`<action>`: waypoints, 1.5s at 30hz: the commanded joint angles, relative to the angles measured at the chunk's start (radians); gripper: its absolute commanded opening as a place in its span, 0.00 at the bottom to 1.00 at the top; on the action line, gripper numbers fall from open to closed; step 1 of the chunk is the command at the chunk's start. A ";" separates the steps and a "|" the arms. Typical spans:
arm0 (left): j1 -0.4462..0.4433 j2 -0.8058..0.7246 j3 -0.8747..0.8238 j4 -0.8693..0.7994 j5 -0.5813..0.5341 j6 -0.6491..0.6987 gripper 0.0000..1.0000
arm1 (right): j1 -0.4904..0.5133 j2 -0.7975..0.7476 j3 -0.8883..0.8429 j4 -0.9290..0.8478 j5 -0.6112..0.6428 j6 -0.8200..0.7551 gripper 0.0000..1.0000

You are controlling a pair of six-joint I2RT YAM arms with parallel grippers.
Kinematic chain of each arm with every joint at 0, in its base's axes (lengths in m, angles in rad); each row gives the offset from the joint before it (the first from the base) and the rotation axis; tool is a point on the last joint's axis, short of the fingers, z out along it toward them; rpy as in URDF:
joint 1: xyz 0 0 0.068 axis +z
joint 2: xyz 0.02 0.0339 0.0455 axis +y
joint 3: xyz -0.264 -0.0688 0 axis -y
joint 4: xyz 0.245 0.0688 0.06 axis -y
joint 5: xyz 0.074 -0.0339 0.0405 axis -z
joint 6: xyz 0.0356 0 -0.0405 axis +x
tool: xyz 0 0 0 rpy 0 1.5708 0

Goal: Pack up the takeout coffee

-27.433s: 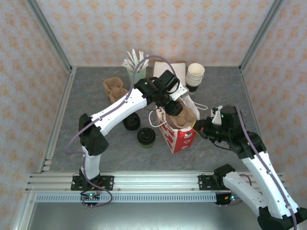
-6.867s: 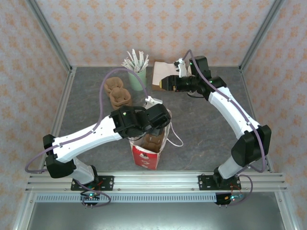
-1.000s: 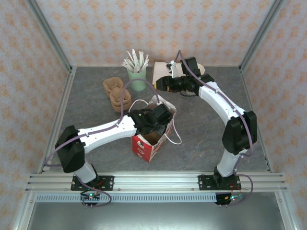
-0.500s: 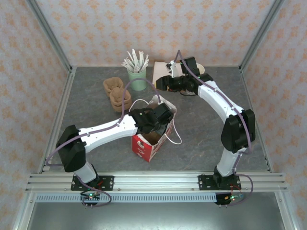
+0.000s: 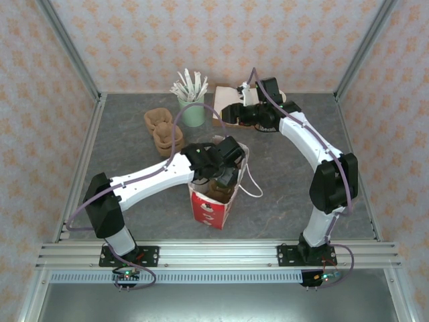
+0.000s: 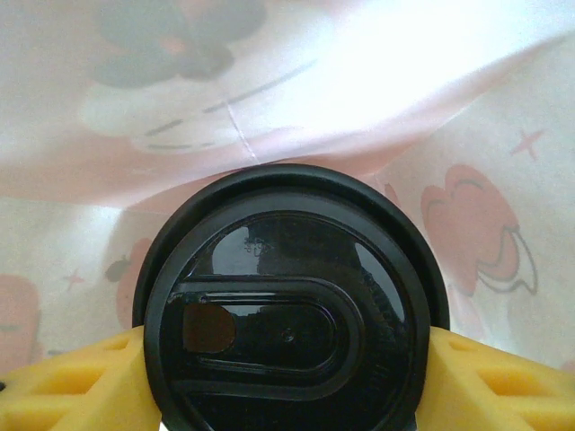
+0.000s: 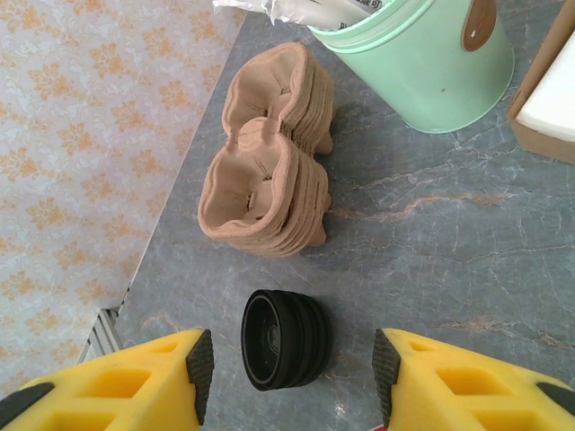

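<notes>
The takeout coffee [image 6: 287, 269] shows its round black lid close up, down inside the red-and-white paper bag [image 5: 213, 204]. My left gripper [image 6: 287, 368] is part open around it, with a yellow finger [image 6: 81, 386] at each side of the lid. The bag's printed inner wall [image 6: 269, 81] rises right behind the cup. From above, the left gripper [image 5: 224, 162] reaches into the bag's open top, and the cup itself is hidden there. My right gripper [image 5: 229, 114] hovers at the back of the table, open, with nothing between its pads [image 7: 199, 364].
A stack of loose black lids [image 7: 286, 339] stands upright on the grey table. Behind it are stacked pulp cup carriers [image 7: 269, 180] [image 5: 164, 129], a mint-green tub [image 7: 422, 63] [image 5: 193, 111] of packets, and a napkin box [image 5: 224, 99]. The bag's string handle [image 5: 251, 188] trails right.
The left gripper and the bag have shifted left, and the bag now stands more upright. The right gripper moved a long way toward the back.
</notes>
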 commanded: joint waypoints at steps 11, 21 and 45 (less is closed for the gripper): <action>0.010 -0.007 0.040 -0.079 -0.025 0.004 0.65 | -0.002 0.002 0.046 0.015 -0.003 -0.010 0.52; 0.026 0.027 0.024 -0.039 -0.004 0.010 0.65 | -0.003 0.009 0.046 0.006 -0.003 -0.013 0.52; 0.042 0.045 -0.022 0.049 0.046 0.021 0.65 | -0.015 0.029 0.065 -0.002 -0.012 -0.016 0.52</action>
